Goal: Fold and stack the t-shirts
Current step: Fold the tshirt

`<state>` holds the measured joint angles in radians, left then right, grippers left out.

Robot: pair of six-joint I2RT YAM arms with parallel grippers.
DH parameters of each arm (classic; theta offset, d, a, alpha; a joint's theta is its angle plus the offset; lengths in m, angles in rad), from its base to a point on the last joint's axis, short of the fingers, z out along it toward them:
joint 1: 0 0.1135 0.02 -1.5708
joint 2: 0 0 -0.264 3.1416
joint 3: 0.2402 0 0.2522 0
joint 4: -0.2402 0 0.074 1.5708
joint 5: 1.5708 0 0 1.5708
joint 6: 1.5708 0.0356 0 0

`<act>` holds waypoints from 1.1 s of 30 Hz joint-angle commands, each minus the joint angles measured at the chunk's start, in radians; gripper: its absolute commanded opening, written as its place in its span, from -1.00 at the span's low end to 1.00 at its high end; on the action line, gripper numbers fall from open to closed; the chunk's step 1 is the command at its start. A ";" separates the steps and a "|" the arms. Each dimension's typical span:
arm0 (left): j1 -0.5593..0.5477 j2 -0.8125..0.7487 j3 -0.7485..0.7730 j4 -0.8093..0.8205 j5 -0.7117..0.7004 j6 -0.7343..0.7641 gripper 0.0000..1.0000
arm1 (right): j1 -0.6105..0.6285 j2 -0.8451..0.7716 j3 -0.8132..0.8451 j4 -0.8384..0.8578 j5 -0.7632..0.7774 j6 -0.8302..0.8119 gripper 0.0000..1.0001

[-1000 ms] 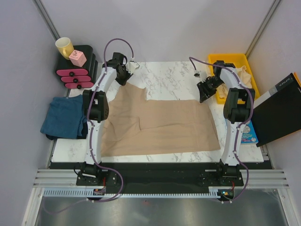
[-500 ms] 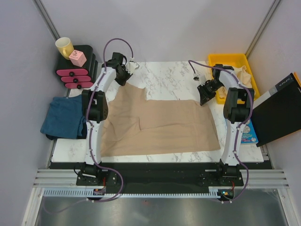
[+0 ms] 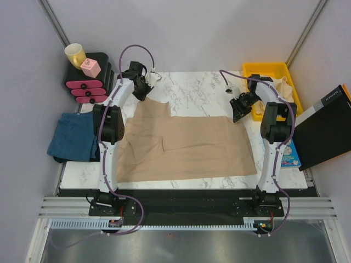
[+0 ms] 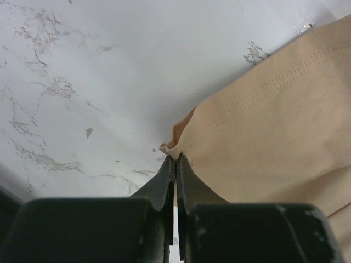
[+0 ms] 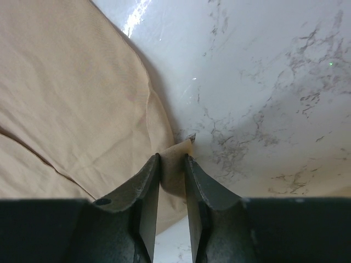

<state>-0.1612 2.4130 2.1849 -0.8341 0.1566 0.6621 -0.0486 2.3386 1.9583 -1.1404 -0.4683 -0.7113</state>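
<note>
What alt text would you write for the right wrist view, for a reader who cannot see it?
The right tool closes its two dark fingers on a corner fold of the tan t-shirt, seen from just behind them. The shirt spreads away to the upper left over the white marbled table, which fills the right of the view.

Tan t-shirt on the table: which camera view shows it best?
The top external view: the whole tan t-shirt lies spread on the table there. The left wrist view shows only a corner pinched by the left fingers; the right wrist view, only an edge between the right fingers.
</note>
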 commanded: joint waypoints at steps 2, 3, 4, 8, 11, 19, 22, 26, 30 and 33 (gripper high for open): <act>-0.003 -0.061 -0.004 0.023 0.003 -0.009 -0.96 | 0.001 -0.055 0.028 0.018 -0.010 -0.005 -0.38; -0.003 -0.060 -0.004 0.023 0.004 -0.009 -0.97 | 0.000 -0.055 0.031 0.018 -0.010 -0.004 -0.38; -0.003 -0.061 -0.004 0.024 0.006 -0.010 -0.97 | 0.000 -0.058 0.033 0.018 -0.010 -0.004 -0.37; -0.004 -0.057 -0.004 0.026 0.008 -0.015 -0.96 | 0.000 -0.055 0.048 0.018 -0.006 -0.004 -0.38; -0.008 -0.054 -0.002 0.024 0.008 -0.019 -0.97 | 0.000 -0.051 0.057 0.016 -0.004 -0.004 -0.32; -0.015 -0.049 0.004 0.024 0.006 -0.019 -0.97 | -0.002 -0.045 0.090 0.016 0.003 -0.004 -0.36; -0.018 -0.049 0.004 0.024 0.004 -0.018 -0.96 | 0.000 -0.045 0.088 0.014 0.005 -0.004 -0.43; -0.020 -0.048 0.001 0.024 0.004 -0.019 -0.97 | 0.000 -0.048 0.090 0.016 0.008 -0.007 -0.67; -0.020 -0.051 0.001 0.024 0.003 -0.019 -0.97 | 0.000 -0.050 0.088 0.018 0.010 -0.002 -1.00; -0.020 -0.051 -0.001 0.024 0.001 -0.018 -0.97 | 0.000 -0.062 0.083 0.025 0.013 -0.001 -1.00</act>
<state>-0.1764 2.4096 2.1826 -0.8307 0.1577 0.6617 -0.0486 2.3386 2.0121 -1.1305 -0.4465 -0.7078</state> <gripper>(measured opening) 0.025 0.007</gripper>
